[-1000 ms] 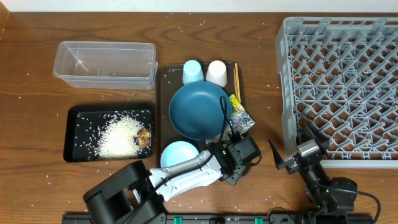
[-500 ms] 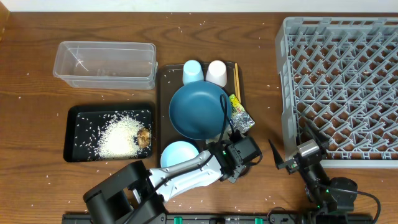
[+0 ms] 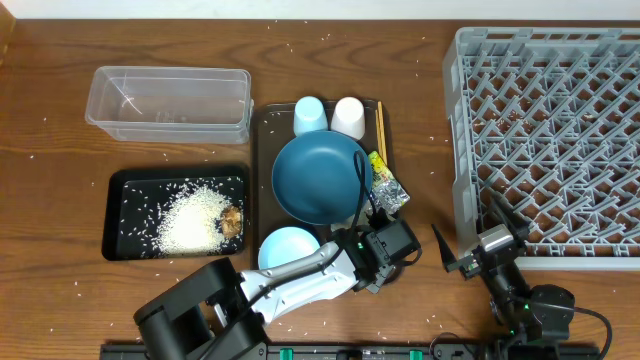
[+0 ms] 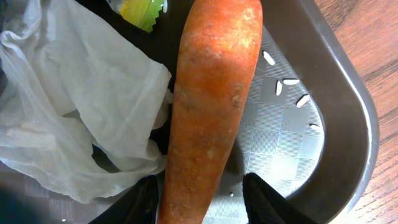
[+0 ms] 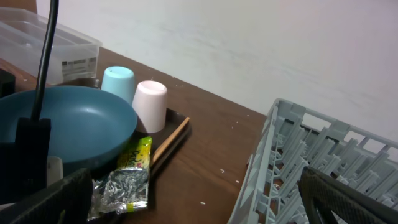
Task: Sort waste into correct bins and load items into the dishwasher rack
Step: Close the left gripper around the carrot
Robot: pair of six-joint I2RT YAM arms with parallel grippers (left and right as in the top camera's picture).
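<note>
– At the left edge of the table, has anything shifted for you?

– No. The black tray [image 3: 114, 212] holds the rice [image 3: 188, 220] and the brown lump [image 3: 232, 217] as it did a second ago, and the clear tub [image 3: 168, 126] beyond it looks just as empty. Your change is further right, at the near right corner of the brown serving tray [image 3: 262, 130].

– What does my left arm have there?

– Your left gripper [image 4: 202, 200] has narrowed over the last second and is now closing around the carrot [image 4: 211, 106], with one of its fingers [image 4: 268, 200] on each flank. The carrot lies flat on the tray floor, its length running away from the wrist camera, with the crumpled tissue [image 4: 81, 106] touching its left side. A wide, bright gap shows beside the right finger, so I judge the grip not yet made.

– So what follows?

– The carrot is not yet lifted. I would expect a lift and a carry left to a bin, probably the black tray with the other food. Watch that the tissue does not drag along.

– And to the right?

– Your right gripper [image 3: 470, 235] hangs with its jaws spread wide, holding nothing, just in front of the dishwasher rack [image 3: 545, 130], where I see no dishes loaded.
</note>
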